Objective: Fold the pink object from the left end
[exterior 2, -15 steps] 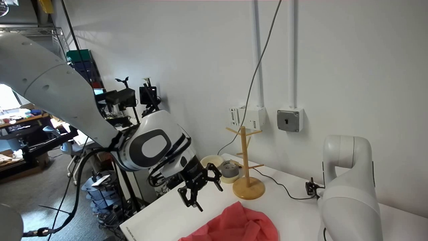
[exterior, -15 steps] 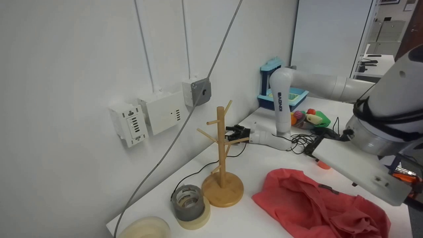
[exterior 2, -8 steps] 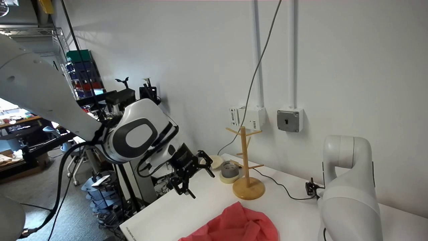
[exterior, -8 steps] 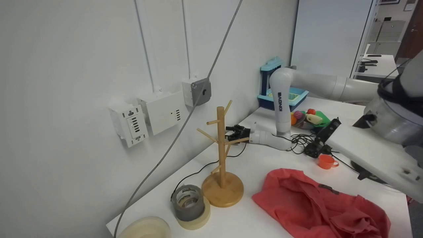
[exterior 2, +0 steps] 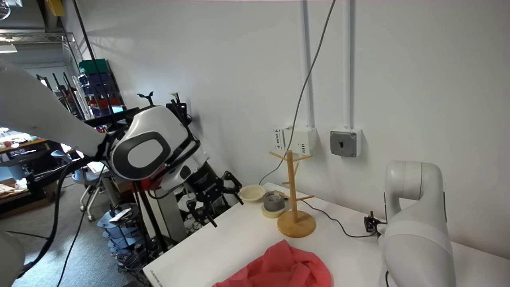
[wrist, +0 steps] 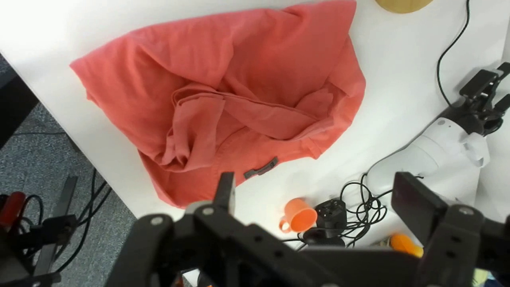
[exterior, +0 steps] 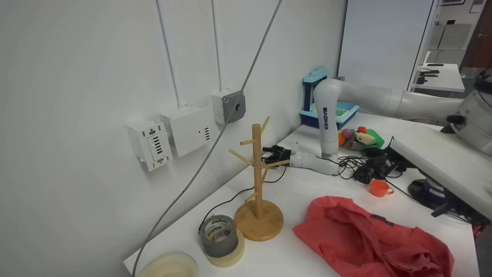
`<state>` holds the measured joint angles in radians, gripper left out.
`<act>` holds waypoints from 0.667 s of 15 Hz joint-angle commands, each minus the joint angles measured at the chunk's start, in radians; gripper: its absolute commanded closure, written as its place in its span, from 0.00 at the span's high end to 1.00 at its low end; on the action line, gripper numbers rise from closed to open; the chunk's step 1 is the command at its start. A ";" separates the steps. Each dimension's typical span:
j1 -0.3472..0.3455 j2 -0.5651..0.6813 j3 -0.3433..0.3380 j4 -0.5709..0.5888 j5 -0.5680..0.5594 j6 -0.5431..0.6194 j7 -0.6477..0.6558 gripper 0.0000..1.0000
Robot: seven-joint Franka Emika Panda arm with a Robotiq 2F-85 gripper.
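Note:
The pink object [wrist: 279, 48], a coral-red cloth garment, lies crumpled and partly doubled over on the white table, a small dark tag by its neckline. Its whole outline shows in the wrist view. In both exterior views the bottom border cuts off the cloth's lower part. My gripper [exterior 2: 228, 214] hangs above the table near its edge, up and to the left of the cloth in that exterior view, not touching it. In the wrist view the gripper [wrist: 314, 177] stands wide open, nothing held between the fingers.
A wooden mug tree [exterior: 256, 173], tape rolls [exterior: 219, 238] and a pale bowl [exterior 2: 252, 193] stand near the wall. An orange cup [exterior: 379, 188] and tangled black cables [wrist: 364, 213] lie beyond the cloth. Another white robot arm [exterior: 328, 115] rests on the table.
My arm has drawn back, moving left and slightly up in an exterior view, farther from the cloth. The orange cup has come fully into sight. Cloth unmoved, gripper still open.

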<state>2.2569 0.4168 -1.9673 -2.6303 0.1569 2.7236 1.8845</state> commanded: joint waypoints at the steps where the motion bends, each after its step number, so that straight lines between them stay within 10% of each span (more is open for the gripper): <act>1: -0.064 0.049 0.086 0.005 0.127 -0.005 -0.087 1.00; 9: -0.088 0.036 0.107 0.000 0.128 -0.001 -0.208 1.00; 10: -0.194 -0.007 0.203 0.023 0.090 -0.001 -0.229 1.00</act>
<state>2.1910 0.4411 -1.8760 -2.6307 0.2488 2.7242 1.7769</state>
